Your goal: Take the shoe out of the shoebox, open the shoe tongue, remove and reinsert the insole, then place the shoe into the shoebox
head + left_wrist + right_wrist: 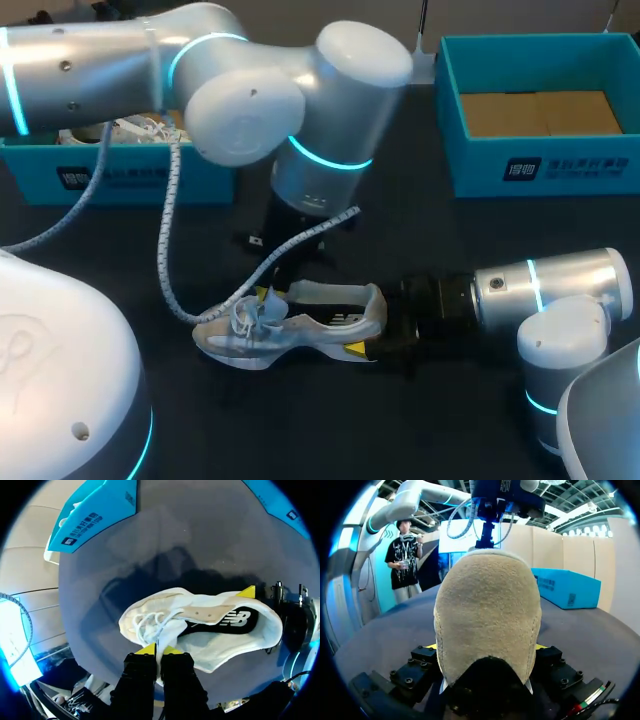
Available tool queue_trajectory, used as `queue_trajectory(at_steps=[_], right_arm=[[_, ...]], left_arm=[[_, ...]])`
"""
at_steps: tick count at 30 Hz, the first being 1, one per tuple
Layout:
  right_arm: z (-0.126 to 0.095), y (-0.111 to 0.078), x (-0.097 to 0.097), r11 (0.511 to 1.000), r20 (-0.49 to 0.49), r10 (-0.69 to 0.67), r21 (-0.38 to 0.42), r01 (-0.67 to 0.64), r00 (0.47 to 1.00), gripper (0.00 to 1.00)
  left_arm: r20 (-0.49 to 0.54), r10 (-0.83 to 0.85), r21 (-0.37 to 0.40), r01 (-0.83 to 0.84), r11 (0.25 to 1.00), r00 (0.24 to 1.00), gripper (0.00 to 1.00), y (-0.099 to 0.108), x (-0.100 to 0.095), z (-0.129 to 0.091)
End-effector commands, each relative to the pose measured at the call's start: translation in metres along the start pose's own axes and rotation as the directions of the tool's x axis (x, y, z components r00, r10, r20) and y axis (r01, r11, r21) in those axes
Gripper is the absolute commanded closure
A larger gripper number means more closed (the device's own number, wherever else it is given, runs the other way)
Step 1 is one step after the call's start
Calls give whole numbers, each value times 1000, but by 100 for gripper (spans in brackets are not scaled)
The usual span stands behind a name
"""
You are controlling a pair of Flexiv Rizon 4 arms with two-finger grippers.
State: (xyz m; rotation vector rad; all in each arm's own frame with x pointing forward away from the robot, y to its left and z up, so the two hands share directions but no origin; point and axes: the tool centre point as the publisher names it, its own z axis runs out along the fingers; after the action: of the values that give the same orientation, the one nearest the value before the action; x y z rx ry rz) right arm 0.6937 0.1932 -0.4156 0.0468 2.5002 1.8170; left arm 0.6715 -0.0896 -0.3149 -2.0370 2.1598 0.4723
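A white mesh sneaker with white laces (300, 330) lies on the dark worktop (450, 420), toe pointing to my left. The right gripper (486, 647) is clamped on its beige suede heel from both sides (only slivers of yellow tip show). The left gripper (159, 651), coming down from above, is pinched tight on the sneaker's tongue beside the laces. The black insole (215, 626) sits inside. An open teal cardboard shoebox (560, 170) stands well apart at far right. A second teal box (130, 180), holding another white shoe (135, 128), stands at far left.
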Motion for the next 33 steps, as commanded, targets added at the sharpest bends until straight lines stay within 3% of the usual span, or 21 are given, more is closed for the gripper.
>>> queue_trajectory(at_steps=[1,12,19,26,32,33], right_arm=[[1,1,1,1000,1,0,4,0,1000,100],[1,1,1,1000,1,0,4,0,1000,100],[1,1,1,1000,1,0,4,0,1000,100],[1,1,1,1000,1,0,4,0,1000,100],[1,1,1,1000,1,0,4,0,1000,100],[1,1,1,1000,1,0,4,0,1000,100]], left_arm=[[-258,-20,32,29,999,966,100,8,-42,12],[-335,-63,-27,57,998,940,99,-2,-65,60],[-340,-47,-31,39,999,939,86,-5,-59,79],[-322,-51,-42,40,998,945,84,-7,-54,90],[-302,-55,-46,43,998,952,52,-5,-59,92],[-300,-54,-48,41,998,952,24,-4,-60,93]])
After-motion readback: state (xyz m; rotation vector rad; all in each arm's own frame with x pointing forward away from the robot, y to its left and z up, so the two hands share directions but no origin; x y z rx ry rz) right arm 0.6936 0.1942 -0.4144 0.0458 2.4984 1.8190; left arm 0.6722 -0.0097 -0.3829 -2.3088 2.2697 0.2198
